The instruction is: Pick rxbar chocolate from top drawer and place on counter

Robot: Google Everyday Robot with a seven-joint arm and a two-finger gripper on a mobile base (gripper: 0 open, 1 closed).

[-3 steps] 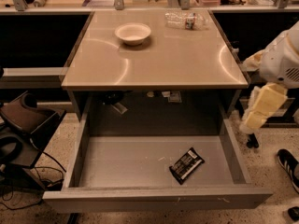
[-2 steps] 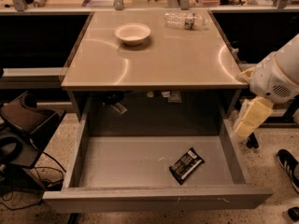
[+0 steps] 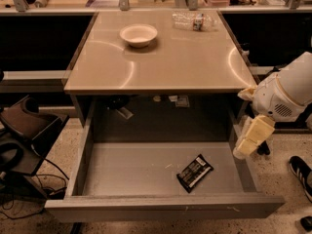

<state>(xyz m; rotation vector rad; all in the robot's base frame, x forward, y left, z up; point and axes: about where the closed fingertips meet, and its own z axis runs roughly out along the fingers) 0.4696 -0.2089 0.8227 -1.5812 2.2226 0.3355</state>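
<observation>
From where I am standing, the drawer (image 3: 122, 169) is hanging fully open under the counter (image 3: 170, 67), its grey floor showing bare along the left. Up on the counter a bowl (image 3: 139, 34) is sitting left of centre, with free tabletop lying in front of it. Moving right, the bar (image 3: 194, 172) is lying flat and askew on the drawer floor, right of the middle and near the front wall, with nothing touching it. The bottle (image 3: 195, 21) is lying on its side at the counter's back right. Furthest right, the gripper (image 3: 250, 138) is hanging just over the drawer's right wall, apart from the bar and above it; it is wide open. To my eye the reach is under way and no grasp is made yet. The next move is calling for the gripper to travel left and down into the drawer and line up across the bar's narrow width. Compared with a second ago, the gripper is now lower and further left, while bar, bowl and bottle are lying where they were.
</observation>
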